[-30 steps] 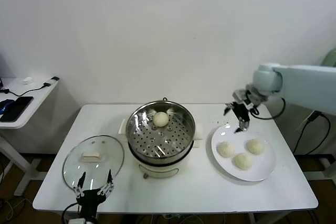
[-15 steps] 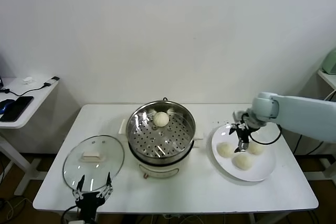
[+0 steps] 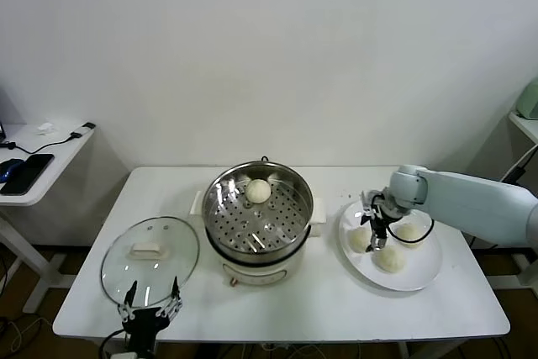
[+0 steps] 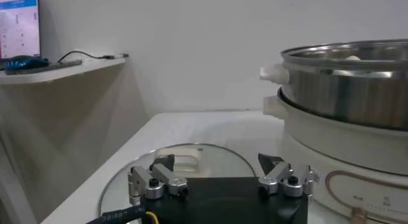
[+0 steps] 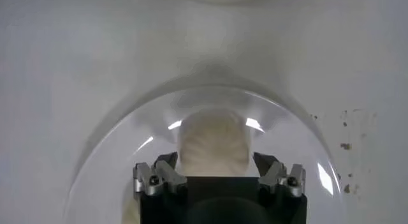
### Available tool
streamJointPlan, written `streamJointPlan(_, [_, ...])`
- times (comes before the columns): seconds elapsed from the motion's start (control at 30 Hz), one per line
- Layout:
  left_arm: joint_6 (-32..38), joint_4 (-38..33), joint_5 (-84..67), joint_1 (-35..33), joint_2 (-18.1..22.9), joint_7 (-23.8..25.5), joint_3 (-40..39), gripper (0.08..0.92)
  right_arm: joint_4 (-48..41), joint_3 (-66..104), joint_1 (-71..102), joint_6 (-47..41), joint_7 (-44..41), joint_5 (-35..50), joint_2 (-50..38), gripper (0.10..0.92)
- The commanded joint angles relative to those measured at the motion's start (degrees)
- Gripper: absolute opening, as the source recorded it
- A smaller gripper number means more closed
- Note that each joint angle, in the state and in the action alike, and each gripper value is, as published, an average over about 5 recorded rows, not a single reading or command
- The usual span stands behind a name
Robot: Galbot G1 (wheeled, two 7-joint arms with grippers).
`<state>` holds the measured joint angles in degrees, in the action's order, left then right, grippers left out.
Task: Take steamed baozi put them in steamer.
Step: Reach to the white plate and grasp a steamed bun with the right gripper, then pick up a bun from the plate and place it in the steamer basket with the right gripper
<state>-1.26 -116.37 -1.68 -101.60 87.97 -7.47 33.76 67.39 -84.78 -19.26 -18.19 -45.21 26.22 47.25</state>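
The white worktop [image 3: 336, 304] carried all items under inspection. A side shelf [image 3: 38, 166] stood to its left against the wall, bearing a dark phone [image 3: 25, 172].

The steamer [image 3: 258, 210] sat at the middle of the worktop, uncovered, its perforated tray exposed. One bun [image 3: 258, 191] lay on the tray toward the far rim. The left wrist view showed the steamer's steel wall [image 4: 357, 85] above its cream base.

The glass lid [image 3: 150, 256] lay flat on the worktop to the left of the steamer, just beside it, with its white handle uppermost.

The white plate [image 3: 420, 273] lay to the right of the steamer, near but apart from it. Three buns rested on it: one at the near side [image 3: 391, 259], one at the far right [image 3: 409, 232], and one at the left [image 3: 361, 240].

The right claw [image 3: 375, 239] was lowered over the plate at the left bun. In the right wrist view this bun [image 5: 213, 145] sat between the fingers [image 5: 159, 175], which stood on either side of it. Whether they pressed on the bun could not be told.

The left claw [image 3: 150, 308] rested at the near edge of the worktop, by the lid, fingers spread wide and holding nothing; the left wrist view confirmed this [image 4: 220, 180].
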Motion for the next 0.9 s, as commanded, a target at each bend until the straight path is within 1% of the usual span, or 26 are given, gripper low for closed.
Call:
streamJointPlan(0.03, [0.0, 0.4, 0.0, 0.2, -0.2, 0.0, 0.0, 0.823, -0.8, 2.1, 2.5, -0.8, 0.1, -1.3, 0.4, 0.695])
streamJointPlan(0.27, [-0.4, 0.2, 0.3, 0.4, -0.1, 0.0, -0.3, 0.823, 2.4, 0.3, -3.3, -0.3, -1.6, 0.2, -2.0, 0.641])
streamJointPlan(0.5, [-0.4, -0.2, 0.0, 0.2, -0.7, -0.1, -0.3, 0.823, 7.2, -7.3, -21.2, 0.9, -4.2, 7.9, -2.8, 0.599])
streamJointPlan(0.57, [-0.4, -0.4, -0.1, 0.1, -0.9, -0.1, -0.3, 0.823, 9.1, -11.2, -28.0, 1.2, -5.0, 11.4, -1.9, 0.595])
streamJointPlan(0.73, [-0.7, -1.0, 0.1, 0.3, -0.7, -0.1, -1.0, 0.823, 14.2, -17.6, -43.3, 0.5, -6.0, 23.2, 2.8, 0.592])
streamJointPlan(0.9, [-0.8, -1.1, 0.5, 0.5, -0.4, 0.0, -2.0, 0.823, 20.4, -16.5, -49.4, -3.4, -2.4, 33.1, 10.4, 0.594])
